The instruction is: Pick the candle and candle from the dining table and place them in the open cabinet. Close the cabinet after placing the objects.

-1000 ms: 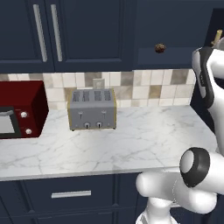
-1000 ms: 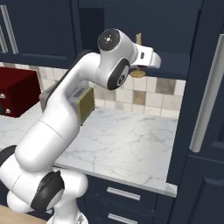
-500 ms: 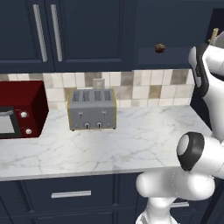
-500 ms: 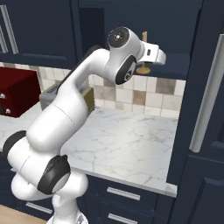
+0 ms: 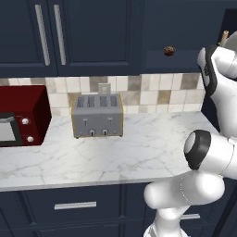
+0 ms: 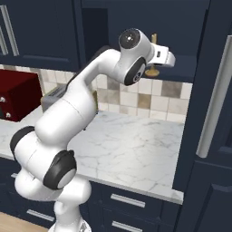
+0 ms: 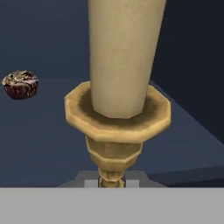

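Cabinets along the wall run navy from left to right in my left base view: closed doors (image 5: 46,37) over a red microwave (image 5: 21,115) and a grey toaster (image 5: 97,115) on the marble counter (image 5: 139,148), then the open cabinet (image 5: 185,32) with a small dark round thing (image 5: 169,50) on its shelf, and at the far right the tip of the tan candle (image 5: 225,37) poking up beside the arm.

From the right base view the gripper (image 6: 168,57) is up at shelf level in front of the open cabinet, and the brass holder (image 6: 152,71) shows just behind it, with a tall closed cabinet and its silver bar handle (image 6: 215,97) further right.

In the hand view the candle fills the middle, seated in its brass cup, holder stem dropping to the bottom edge; the dark round thing sits well apart to its left. I cannot tell how wide the jaws stand or whether they have hold of the holder, though the fingertips show at the bottom edge, one on each side of its stem.

My judgement: first candle is at the cabinet, being placed or just placed; the second candle and closing the door remain.

Candle stands upright, long axis vertical, tip up.
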You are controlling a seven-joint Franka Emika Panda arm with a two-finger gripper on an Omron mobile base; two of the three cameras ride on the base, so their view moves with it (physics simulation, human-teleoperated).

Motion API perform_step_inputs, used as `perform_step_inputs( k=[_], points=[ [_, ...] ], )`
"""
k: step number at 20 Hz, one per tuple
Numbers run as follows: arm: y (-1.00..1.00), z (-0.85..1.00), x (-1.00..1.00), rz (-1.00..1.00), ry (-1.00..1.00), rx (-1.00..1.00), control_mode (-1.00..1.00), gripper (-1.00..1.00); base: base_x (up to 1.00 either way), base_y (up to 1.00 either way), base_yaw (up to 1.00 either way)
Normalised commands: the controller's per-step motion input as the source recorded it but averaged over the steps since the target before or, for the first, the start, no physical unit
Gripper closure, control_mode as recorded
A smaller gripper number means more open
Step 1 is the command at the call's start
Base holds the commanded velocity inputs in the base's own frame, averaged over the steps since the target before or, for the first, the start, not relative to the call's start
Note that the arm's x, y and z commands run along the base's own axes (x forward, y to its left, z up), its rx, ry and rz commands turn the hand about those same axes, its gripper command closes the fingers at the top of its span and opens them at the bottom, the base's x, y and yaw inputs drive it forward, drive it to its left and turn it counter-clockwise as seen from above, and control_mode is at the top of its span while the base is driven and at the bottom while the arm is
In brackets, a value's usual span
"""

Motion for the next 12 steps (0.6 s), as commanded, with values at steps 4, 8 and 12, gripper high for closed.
perform_step_inputs(
  k=[4, 8, 12],
  points=[
    [-0.12, -0.07, 0.29, 0.0, 0.0, 0.0, -1.0, 1.0, 0.0, 0.0, 0.0],
    [-0.19, 0.0, 0.39, 0.0, 0.0, 0.0, -1.0, 1.0, 0.0, 0.0, 0.0],
    [-0.26, 0.0, 0.41, 0.0, 0.0, 0.0, -1.0, 1.0, 0.0, 0.0, 0.0]
  ],
)
